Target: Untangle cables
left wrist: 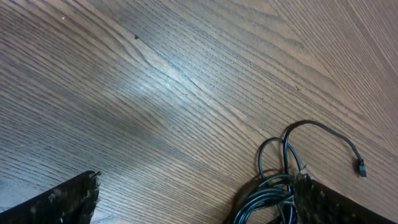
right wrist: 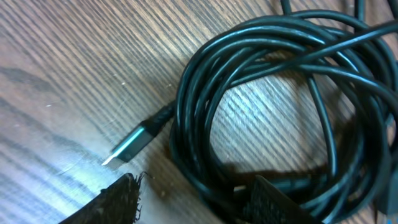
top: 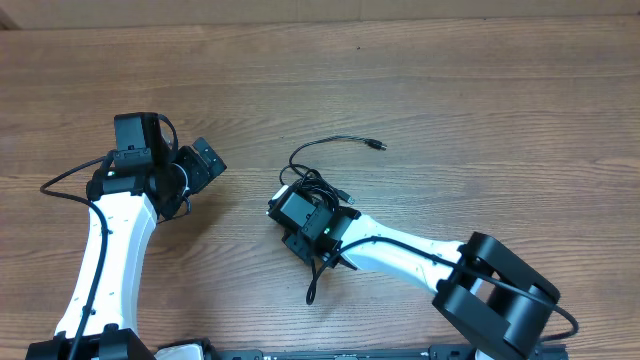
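R hand (right wrist: 196, 202) part-open | coil edge of cables (right wrist: 189, 112) btwn fingers (right wrist: 115, 202), unpinched | L hand (left wrist: 193, 202) wide open, apart

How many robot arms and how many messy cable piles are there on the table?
Robot arms: 2, the left arm and the right arm
Cable tangle: 1
Total: 3

- A brown wooden table with long wavy grain (top: 450, 80) fills every view.
- A soft pale glare of light (left wrist: 163, 84) lies on its matte surface.
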Motion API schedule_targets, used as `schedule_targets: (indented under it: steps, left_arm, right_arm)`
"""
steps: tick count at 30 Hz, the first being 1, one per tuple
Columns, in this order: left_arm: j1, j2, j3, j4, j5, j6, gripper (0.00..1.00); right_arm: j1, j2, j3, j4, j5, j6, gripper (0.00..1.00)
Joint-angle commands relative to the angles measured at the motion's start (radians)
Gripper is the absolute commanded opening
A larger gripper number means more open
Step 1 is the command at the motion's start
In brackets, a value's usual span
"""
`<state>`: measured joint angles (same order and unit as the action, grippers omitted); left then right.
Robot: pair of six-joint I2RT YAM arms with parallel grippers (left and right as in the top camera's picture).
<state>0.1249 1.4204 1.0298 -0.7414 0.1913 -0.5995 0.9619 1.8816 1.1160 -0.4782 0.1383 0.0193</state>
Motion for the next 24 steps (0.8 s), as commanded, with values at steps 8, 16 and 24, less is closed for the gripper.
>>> schedule_targets:
  steps: [8, 16, 24]
  left_arm:
    - [-0.002, 0.005, 0.018, -0.014, 0.012, 0.013, 1.00]
    - [-0.015, 0.005, 0.017, -0.014, 0.040, 0.058, 0.99]
    - [-0.097, 0.005, 0.017, 0.017, 0.205, 0.280, 1.00]
  right_arm:
    - [-0.011, 0.059, 0.010, 0.082, -0.035, -0.197, 0.37]
    - [-0.011, 0.046, 0.121, -0.114, -0.036, -0.087, 0.04]
    - [-0.065, -0.011, 0.568, -0.484, -0.341, 0.042, 0.04]
